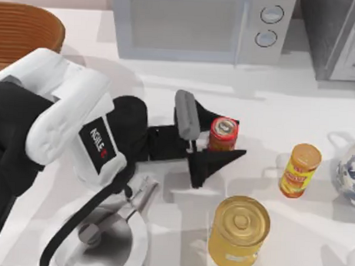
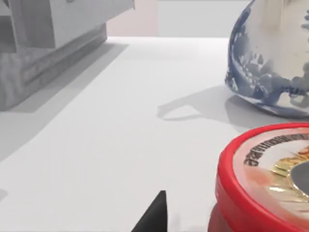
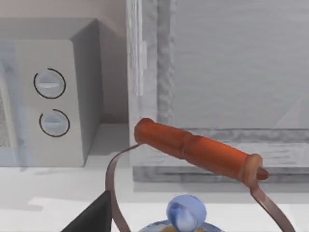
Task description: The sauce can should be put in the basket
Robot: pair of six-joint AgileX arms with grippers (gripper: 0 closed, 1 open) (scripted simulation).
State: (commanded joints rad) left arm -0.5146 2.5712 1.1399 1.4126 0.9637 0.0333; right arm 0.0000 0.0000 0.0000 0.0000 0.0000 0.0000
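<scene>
The sauce can (image 1: pixel 223 134), red with a white-and-gold top, stands upright mid-table. My left gripper (image 1: pixel 232 137) reaches in from the left and is open, one dark finger on each side of the can. In the left wrist view the can's red rim (image 2: pixel 263 183) looms close, and a gap separates it from one fingertip (image 2: pixel 155 215). The woven basket (image 1: pixel 20 29) sits at the far left corner, partly cut off by the frame. My right gripper (image 3: pixel 91 220) is parked near the teapot, open, with one dark finger far off to the side.
A slim yellow bottle with an orange lid (image 1: pixel 301 169) and a large gold can (image 1: pixel 238 231) stand right of the sauce can. A blue-and-white teapot (image 1: pixel 352 173) is at the right edge, a microwave (image 1: pixel 194 25) along the back, a metal pot (image 1: pixel 102 241) at front left.
</scene>
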